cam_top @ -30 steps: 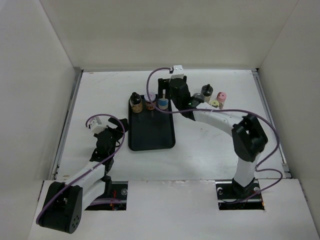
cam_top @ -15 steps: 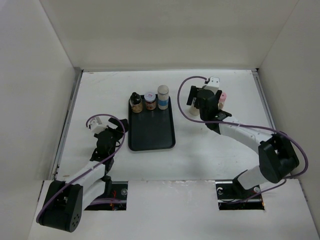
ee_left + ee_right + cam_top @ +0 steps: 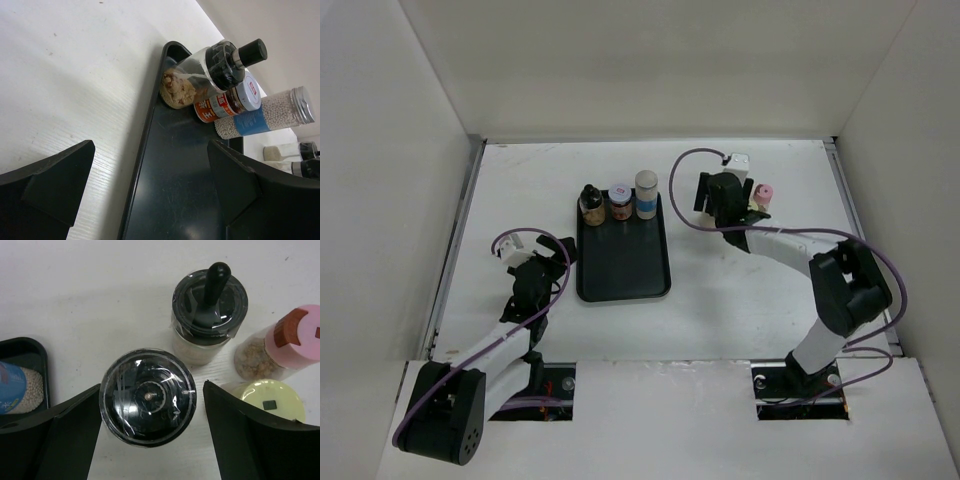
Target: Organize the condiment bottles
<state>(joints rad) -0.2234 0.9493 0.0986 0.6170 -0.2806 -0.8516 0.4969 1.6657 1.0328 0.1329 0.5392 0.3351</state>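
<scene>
My right gripper (image 3: pixel 150 390) hung open above the far-right part of the table, its jaws spread to either side of a wide bottle with a black domed lid (image 3: pixel 147 396), and I could not tell whether either finger touched it. That bottle stood upright on the bare tabletop just right of the black tray (image 3: pixel 620 270). Close behind it stood a black-spouted bottle (image 3: pixel 209 315), with a pink-capped bottle (image 3: pixel 295 342) and a pale-yellow-capped one (image 3: pixel 272 400) nearer the right edge. Three bottles stood in a row along the tray's far end: a black-capped one (image 3: pixel 589 200), a red-labelled one (image 3: pixel 620 200) and the tall blue-labelled one (image 3: pixel 646 193). My left gripper (image 3: pixel 150 170) waited open and empty toward the left edge, facing the tray. I judged the black-lidded bottle stiff and fairly light, but its lid was wrapped in glossy film that looked slippery, so I thought the body below the lid the safer hold. With neighbours so near, I expected a clumsy squeeze or a tilted lift could knock the spouted bottle over.
</scene>
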